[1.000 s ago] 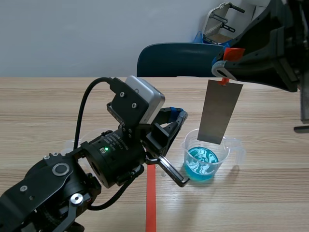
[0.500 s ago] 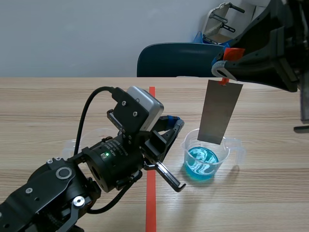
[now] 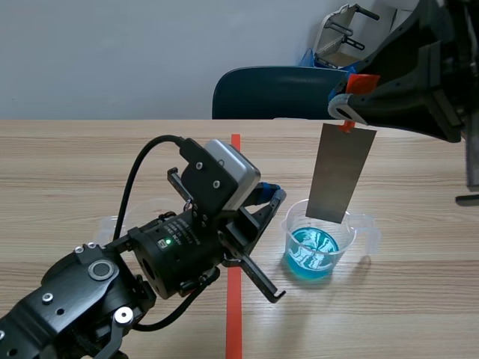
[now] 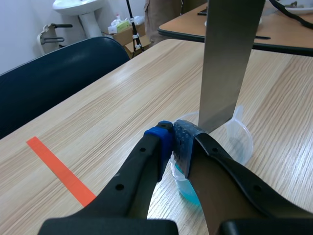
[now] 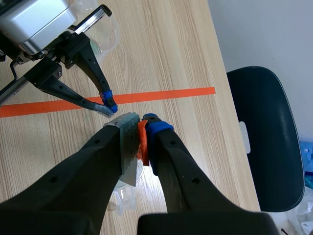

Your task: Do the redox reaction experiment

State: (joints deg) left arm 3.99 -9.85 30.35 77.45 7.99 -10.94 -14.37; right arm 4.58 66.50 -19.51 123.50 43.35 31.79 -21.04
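Grey metal plate (image 3: 341,174), over blue-liquid beaker (image 3: 318,247)

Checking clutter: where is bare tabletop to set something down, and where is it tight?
Bare wood: beyond the left arm, left of the tape line; also between the beaker and the far table edge. Tight: around the beaker, with the metal strip hanging over it and the left claw beside it.

metal plate (image 3: 342,173) above beaker (image 3: 323,247), chair (image 3: 273,91) behind table (image 3: 75,164)

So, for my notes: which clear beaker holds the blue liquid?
The beaker under the metal strip; the other beaker, behind the left arm, shows no blue.
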